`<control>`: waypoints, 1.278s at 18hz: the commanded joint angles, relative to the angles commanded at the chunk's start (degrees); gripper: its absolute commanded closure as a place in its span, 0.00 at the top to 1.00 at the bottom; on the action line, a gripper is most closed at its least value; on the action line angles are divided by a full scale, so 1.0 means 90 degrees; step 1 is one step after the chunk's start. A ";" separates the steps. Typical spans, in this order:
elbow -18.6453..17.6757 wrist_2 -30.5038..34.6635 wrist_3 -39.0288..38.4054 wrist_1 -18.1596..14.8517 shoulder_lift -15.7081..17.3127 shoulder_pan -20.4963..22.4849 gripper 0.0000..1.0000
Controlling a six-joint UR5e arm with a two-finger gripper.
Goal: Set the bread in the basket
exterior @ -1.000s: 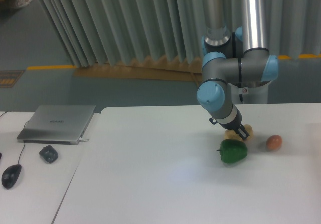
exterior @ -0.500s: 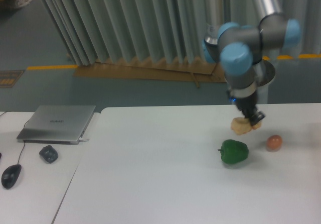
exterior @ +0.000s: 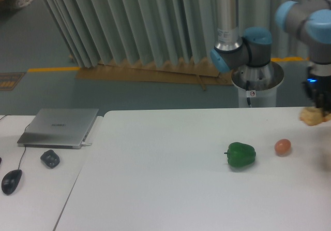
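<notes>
One gripper [exterior: 321,108], far right edge of the view, jaws clenched on the bread [exterior: 312,117] — roll carried clear above the table [exterior: 165,179], presumably bound for a basket that is out of view. Half a second ago it hung just behind the green pepper [exterior: 241,155]; it is now well right of the orange-brown ball [exterior: 282,147] — both unmoved.

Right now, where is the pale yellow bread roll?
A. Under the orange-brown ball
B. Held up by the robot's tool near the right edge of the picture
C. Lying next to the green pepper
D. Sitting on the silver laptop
B. The pale yellow-tan bread roll hangs in the robot's tool at the far right, clear of the white table, well away from the green pepper and the small orange-brown ball.
</notes>
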 joint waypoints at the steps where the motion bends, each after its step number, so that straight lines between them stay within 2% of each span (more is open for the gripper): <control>1: -0.0039 0.0524 0.0371 0.0194 -0.0146 0.0021 0.30; 3: -0.0058 0.1132 0.0463 0.0429 -0.0351 -0.0008 0.30; 5: -0.0068 0.1348 0.0657 0.0605 -0.0556 -0.0008 0.31; 7: -0.0078 0.1680 0.0736 0.0820 -0.0713 -0.0008 0.38; 8: -0.0068 0.1691 0.0736 0.0831 -0.0753 0.0002 0.48; 9: -0.0049 0.1681 0.0736 0.0841 -0.0782 0.0011 0.53; 10: -0.0029 0.1681 0.0736 0.0841 -0.0802 0.0011 0.75; 11: -0.0029 0.1681 0.0727 0.0841 -0.0811 0.0002 0.91; 12: -0.0029 0.1671 0.0727 0.0841 -0.0821 -0.0008 1.00; 18: 0.0010 0.1623 0.0736 0.0860 -0.0792 -0.0164 1.00; 20: 0.0136 0.1594 0.0756 0.0860 -0.0792 -0.0330 1.00; 23: 0.0332 0.1069 0.0659 0.0850 -0.0753 -0.0555 1.00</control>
